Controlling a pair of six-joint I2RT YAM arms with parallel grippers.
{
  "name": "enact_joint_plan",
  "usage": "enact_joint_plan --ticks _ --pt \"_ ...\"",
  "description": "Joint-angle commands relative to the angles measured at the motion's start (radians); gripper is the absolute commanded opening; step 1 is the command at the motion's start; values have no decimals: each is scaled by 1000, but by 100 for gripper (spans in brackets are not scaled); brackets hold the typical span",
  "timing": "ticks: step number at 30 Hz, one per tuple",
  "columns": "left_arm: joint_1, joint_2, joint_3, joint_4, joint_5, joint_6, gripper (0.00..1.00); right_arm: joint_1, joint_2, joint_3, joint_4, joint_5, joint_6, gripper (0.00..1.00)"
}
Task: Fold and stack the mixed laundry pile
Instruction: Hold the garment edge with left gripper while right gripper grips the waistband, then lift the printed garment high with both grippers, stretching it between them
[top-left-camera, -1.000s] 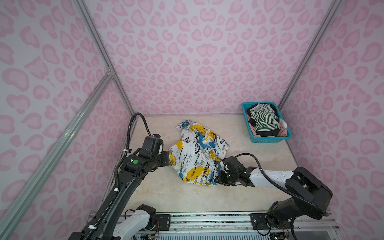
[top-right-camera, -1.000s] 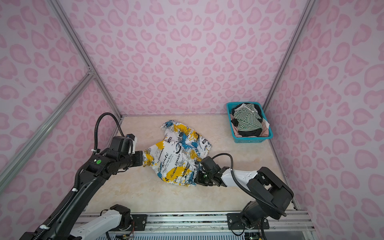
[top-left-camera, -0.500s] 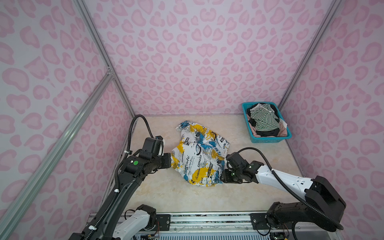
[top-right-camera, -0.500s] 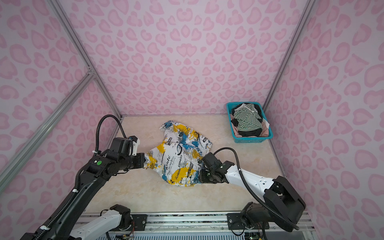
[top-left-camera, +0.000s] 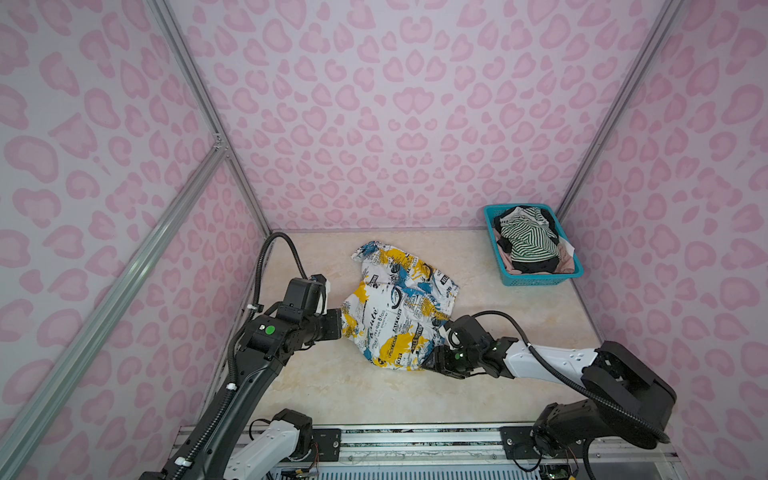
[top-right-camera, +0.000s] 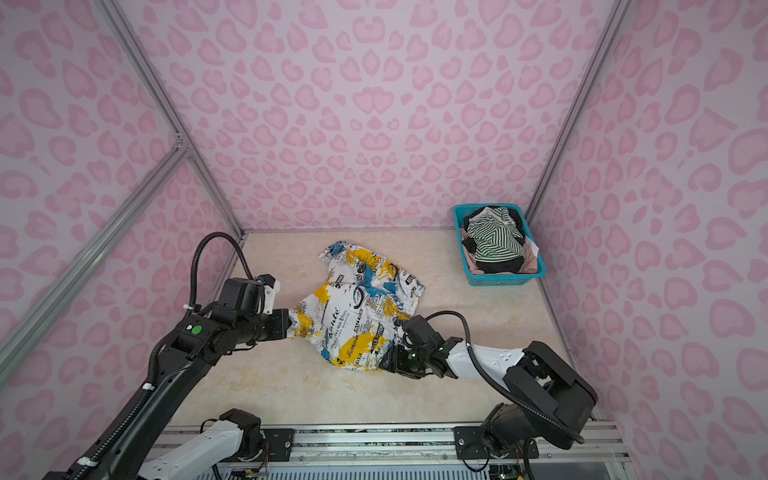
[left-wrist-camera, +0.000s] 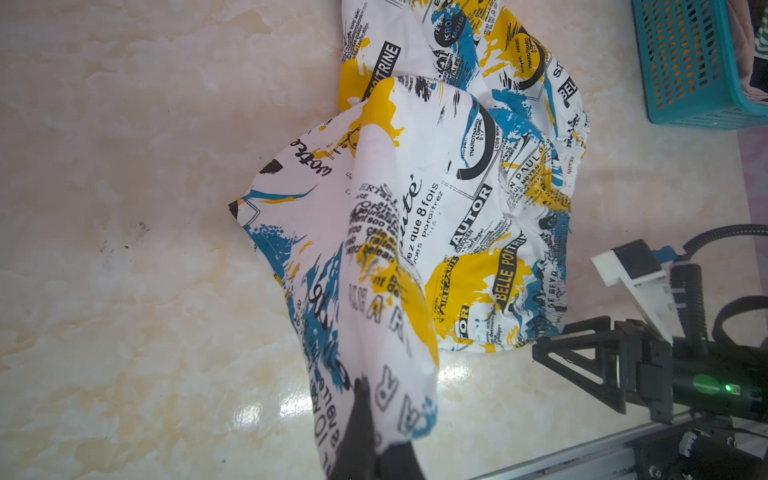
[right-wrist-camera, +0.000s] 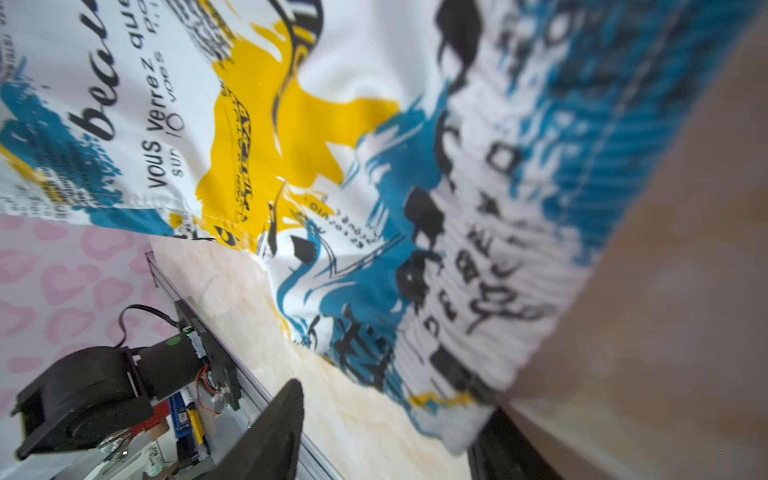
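The white garment (top-left-camera: 399, 303) (top-right-camera: 357, 316) with blue and yellow splashes and black lettering lies crumpled mid-table. My left gripper (top-left-camera: 340, 326) (left-wrist-camera: 374, 440) is shut on its left edge and holds that edge slightly raised. At the near right corner of the cloth my right gripper (top-left-camera: 432, 363) (right-wrist-camera: 395, 411) stands open. The gathered hem of the garment (right-wrist-camera: 457, 249) drapes against one of its fingers, and nothing is pinched between them. The green-and-white striped top (top-left-camera: 528, 241) (top-right-camera: 496, 241), a black garment (top-left-camera: 534, 264) and a pale pink one (top-left-camera: 567, 255) lie in the basket.
The teal mesh basket (top-left-camera: 536, 280) (top-right-camera: 498, 279) stands in the far right corner against the pink patterned walls. A metal rail (top-left-camera: 415, 436) with both arm bases runs along the table's near edge. Bare marble-look tabletop (left-wrist-camera: 145, 249) lies left of the garment.
My right gripper has opened and let go of the garment's hem. The cloth's near edge has dropped to the table. The left gripper keeps its hold and has barely moved.
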Motion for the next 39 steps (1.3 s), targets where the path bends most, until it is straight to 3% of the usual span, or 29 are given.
enact_joint_plan --ticks 1,8,12,17,23,26,33,39 --pt "1 -11 11 -13 -4 2 2 -23 26 -46 62 44 75 62" --pt "1 -21 2 -17 -14 -5 2 -84 26 -105 167 59 105 61" --pt "1 -14 5 -16 -13 -4 2 -86 75 -97 236 42 114 54" --pt "1 -14 2 -19 -17 -6 2 -94 121 -124 322 63 148 35" --pt "0 -20 -11 -24 -47 -5 2 -131 87 -132 285 84 112 1" --pt "0 -22 -10 -25 -61 -3 2 -149 4 -95 137 85 20 0" --pt "-4 9 75 -42 -24 53 2 -170 -334 203 -593 274 -395 0" --pt "-11 47 199 -103 -56 127 2 -266 -497 456 -853 295 -565 0"
